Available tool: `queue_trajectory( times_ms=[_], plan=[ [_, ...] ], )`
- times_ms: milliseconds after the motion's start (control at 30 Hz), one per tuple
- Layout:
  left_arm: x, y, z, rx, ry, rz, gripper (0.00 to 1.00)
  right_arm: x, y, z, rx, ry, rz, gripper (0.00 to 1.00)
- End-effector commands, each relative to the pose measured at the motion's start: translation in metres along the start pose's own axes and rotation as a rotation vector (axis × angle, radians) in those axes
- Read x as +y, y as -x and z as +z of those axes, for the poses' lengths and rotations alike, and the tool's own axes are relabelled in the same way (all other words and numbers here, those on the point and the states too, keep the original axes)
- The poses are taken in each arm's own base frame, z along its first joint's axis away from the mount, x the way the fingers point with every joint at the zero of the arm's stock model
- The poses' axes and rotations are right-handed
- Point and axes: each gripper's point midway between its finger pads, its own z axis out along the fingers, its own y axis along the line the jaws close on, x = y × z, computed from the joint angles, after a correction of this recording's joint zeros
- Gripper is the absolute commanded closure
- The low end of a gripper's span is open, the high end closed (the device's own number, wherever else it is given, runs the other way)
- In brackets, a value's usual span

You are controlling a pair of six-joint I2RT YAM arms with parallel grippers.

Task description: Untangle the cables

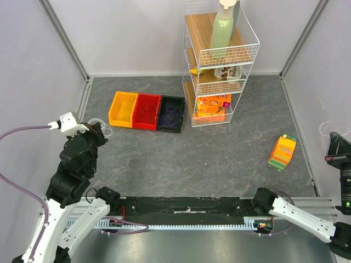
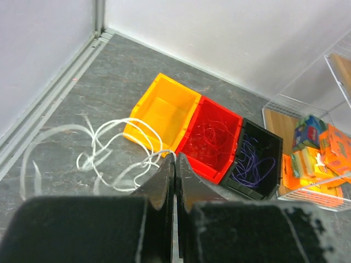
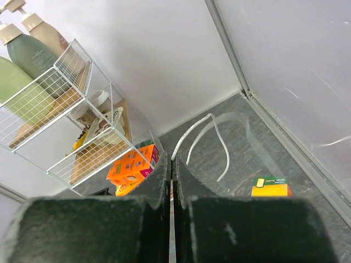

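Observation:
A loose clump of white cable (image 2: 107,147) hangs in the air by the left wall, seen from above as white cable (image 1: 102,126). One strand runs up to the tips of my left gripper (image 2: 175,159), which is shut on it; from above the left gripper (image 1: 97,132) sits just left of the yellow bin (image 1: 123,109). Red cables (image 2: 211,137) lie in the red bin (image 1: 146,112), purple cables (image 2: 255,164) in the black bin (image 1: 171,114). My right gripper (image 3: 172,160), at the far right (image 1: 333,143), is shut on a short white cable (image 3: 205,123) that arcs away from its tips.
A white wire shelf rack (image 1: 218,66) with bottles and snack boxes stands to the right of the bins. An orange and green box (image 1: 283,152) lies on the floor at the right. Grey walls close in the left, back and right sides.

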Motion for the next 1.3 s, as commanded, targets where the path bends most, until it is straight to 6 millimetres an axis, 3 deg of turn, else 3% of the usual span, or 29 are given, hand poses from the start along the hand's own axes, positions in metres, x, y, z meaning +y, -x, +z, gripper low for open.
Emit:
queue_trajectory(
  times_ms=[0, 167, 300, 367, 400, 467, 533, 600, 700, 900, 1067, 1267],
  plan=[
    [-0.024, 0.001, -0.001, 0.015, -0.127, 0.001, 0.98, 0.029, -0.021, 0.005, 0.049, 0.079, -0.032, 1.0],
    [-0.078, -0.038, -0.008, 0.171, -0.412, 0.002, 0.98, 0.101, -0.08, 0.012, 0.169, 0.242, -0.089, 1.0],
    [-0.114, -0.071, -0.032, 0.283, -0.678, -0.033, 0.98, 0.154, -0.121, 0.013, 0.248, 0.371, -0.118, 1.0],
    [-0.121, -0.099, -0.043, 0.361, -0.761, -0.081, 0.98, 0.176, -0.134, 0.014, 0.277, 0.422, -0.128, 1.0],
    [-0.122, -0.124, -0.045, 0.427, -0.785, -0.104, 0.98, 0.186, -0.14, 0.013, 0.291, 0.45, -0.13, 1.0],
    [-0.126, -0.152, -0.053, 0.521, -0.845, -0.139, 0.89, 0.205, -0.152, 0.012, 0.317, 0.496, -0.136, 1.0],
    [-0.136, -0.167, -0.062, 0.588, -0.929, -0.156, 0.73, 0.222, -0.162, 0.009, 0.344, 0.551, -0.133, 1.0],
    [-0.147, -0.168, -0.072, 0.611, -1.04, -0.138, 0.54, 0.235, -0.172, 0.007, 0.37, 0.584, -0.138, 1.0],
    [-0.164, -0.151, -0.083, 0.589, -1.179, -0.071, 0.1, 0.253, -0.186, 0.002, 0.416, 0.641, -0.13, 1.0],
    [-0.196, -0.123, -0.077, 0.51, -1.273, -0.019, 0.07, 0.279, -0.213, -0.014, 0.515, 0.743, -0.083, 1.0],
    [-0.227, -0.108, -0.087, 0.545, -1.433, -0.137, 0.05, 0.291, -0.228, -0.026, 0.584, 0.806, -0.063, 1.0],
    [-0.244, -0.119, -0.104, 0.598, -1.557, -0.126, 0.04, 0.299, -0.237, -0.038, 0.635, 0.863, -0.058, 1.0]
  ],
)
